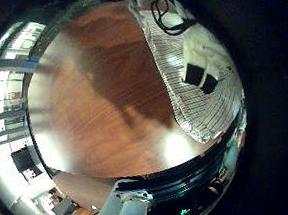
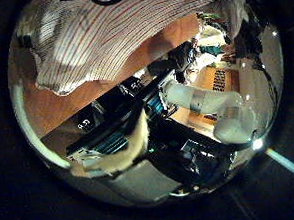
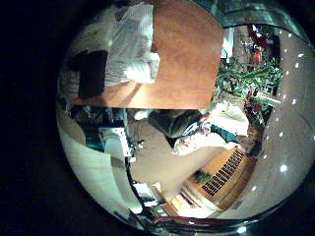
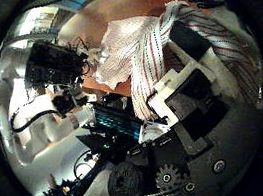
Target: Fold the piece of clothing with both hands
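Although the striped shirt (image 4: 140, 49) lies bunched on the desk (image 1: 95, 94), I judge folding unfinished. My right hand (image 4: 189, 87) pinches cloth between its fingers (image 4: 173, 90); I cannot tell the left fingers' state.

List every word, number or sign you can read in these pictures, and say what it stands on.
Nothing can be read with certainty.
Striped garment: no print shows.
Wooden table: no print shows.
Small labels on the equipment beside the table: too small and blurred to read.
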Controlling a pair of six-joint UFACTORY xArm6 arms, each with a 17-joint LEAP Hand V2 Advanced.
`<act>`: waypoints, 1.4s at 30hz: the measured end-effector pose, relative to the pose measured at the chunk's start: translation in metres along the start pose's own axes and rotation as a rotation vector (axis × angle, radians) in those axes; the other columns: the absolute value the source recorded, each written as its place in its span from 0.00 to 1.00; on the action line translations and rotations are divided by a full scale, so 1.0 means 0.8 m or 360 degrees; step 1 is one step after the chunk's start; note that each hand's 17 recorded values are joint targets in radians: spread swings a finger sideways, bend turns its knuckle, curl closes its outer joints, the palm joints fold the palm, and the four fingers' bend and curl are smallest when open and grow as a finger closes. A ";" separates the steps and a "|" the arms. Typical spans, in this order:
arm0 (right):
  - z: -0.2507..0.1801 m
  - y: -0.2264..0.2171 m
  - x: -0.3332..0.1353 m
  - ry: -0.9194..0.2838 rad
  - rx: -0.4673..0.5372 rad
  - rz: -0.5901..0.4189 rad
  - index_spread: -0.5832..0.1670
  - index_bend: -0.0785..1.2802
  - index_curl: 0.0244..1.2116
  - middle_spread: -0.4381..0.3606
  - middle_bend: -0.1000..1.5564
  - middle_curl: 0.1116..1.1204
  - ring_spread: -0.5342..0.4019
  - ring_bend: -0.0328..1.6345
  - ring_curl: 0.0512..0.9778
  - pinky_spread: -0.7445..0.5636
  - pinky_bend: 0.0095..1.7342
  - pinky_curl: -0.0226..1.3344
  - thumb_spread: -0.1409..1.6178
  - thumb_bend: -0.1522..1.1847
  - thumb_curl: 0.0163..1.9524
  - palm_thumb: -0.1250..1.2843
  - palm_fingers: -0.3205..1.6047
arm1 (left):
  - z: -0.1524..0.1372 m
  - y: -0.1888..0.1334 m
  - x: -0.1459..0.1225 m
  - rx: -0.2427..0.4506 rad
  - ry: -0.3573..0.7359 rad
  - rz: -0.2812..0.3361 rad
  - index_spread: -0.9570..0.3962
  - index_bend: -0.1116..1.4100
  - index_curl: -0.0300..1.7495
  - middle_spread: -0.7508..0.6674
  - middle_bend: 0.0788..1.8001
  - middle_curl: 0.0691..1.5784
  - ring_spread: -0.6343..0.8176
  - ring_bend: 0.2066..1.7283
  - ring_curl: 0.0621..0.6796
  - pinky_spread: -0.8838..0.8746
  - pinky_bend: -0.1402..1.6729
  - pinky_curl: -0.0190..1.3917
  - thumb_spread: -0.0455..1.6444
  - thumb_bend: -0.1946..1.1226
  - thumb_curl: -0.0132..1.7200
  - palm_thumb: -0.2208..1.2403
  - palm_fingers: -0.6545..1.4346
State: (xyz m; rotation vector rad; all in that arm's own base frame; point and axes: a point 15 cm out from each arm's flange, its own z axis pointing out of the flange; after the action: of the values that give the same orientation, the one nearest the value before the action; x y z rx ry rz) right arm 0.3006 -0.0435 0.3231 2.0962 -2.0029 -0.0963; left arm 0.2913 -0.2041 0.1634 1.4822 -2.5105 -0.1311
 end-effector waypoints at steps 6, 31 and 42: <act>0.000 0.000 0.000 -0.0002 0.0003 0.0000 0.39 0.80 0.77 0.37 0.82 0.71 0.31 0.79 0.83 0.39 0.66 0.78 0.70 0.10 0.37 0.74 0.73 | -0.017 -0.008 0.005 0.0001 0.0004 0.0027 0.49 0.25 0.44 0.27 0.44 0.39 0.16 0.61 0.56 0.22 0.55 0.48 0.70 0.20 0.20 0.53 0.86; -0.002 0.004 0.003 -0.0006 0.0021 -0.0016 0.38 0.79 0.77 0.37 0.82 0.71 0.31 0.79 0.83 0.38 0.66 0.78 0.71 0.10 0.36 0.73 0.73 | -0.101 0.050 -0.017 -0.0288 -0.0006 0.0069 0.32 0.19 0.54 0.19 0.45 0.48 0.13 0.66 0.78 0.12 0.52 0.60 0.80 0.11 0.13 0.47 0.57; 0.001 0.004 0.002 -0.0004 0.0009 -0.0019 0.38 0.79 0.77 0.37 0.82 0.71 0.31 0.79 0.83 0.37 0.66 0.77 0.71 0.10 0.36 0.72 0.73 | -0.010 0.014 -0.008 -0.0237 -0.0002 0.0074 0.70 0.19 0.44 0.64 0.14 0.29 0.56 0.45 0.48 0.49 0.36 0.54 0.65 0.15 0.17 0.45 0.33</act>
State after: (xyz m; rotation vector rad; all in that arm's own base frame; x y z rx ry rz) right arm 0.2974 -0.0454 0.3232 2.1128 -1.9943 -0.0954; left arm 0.2868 -0.1929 0.1726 1.3655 -2.4744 -0.3041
